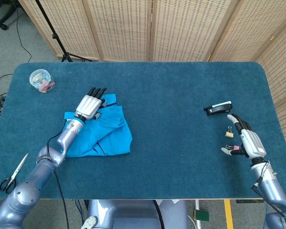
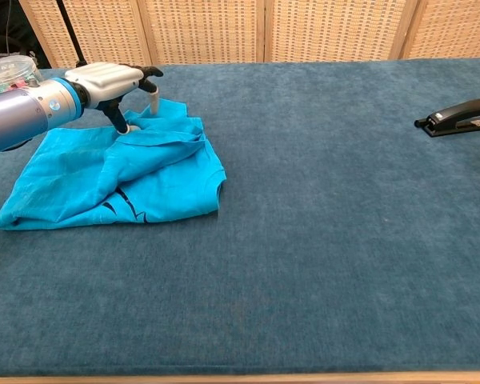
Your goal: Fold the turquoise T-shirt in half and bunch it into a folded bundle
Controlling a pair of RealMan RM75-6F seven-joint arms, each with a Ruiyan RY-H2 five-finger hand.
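The left hand [image 2: 112, 80] rested fingertips-down on the T-shirt's [image 2: 136, 172] far edge, fingers apart, nothing visibly pinched. It should gather cloth beneath its fingers before pulling. The right hand [image 1: 245, 142] lay open and empty.

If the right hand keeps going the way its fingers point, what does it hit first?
Probably the black stapler: the right hand points up-table toward it, though a small binder clip lies close beside that line. Height is unclear.
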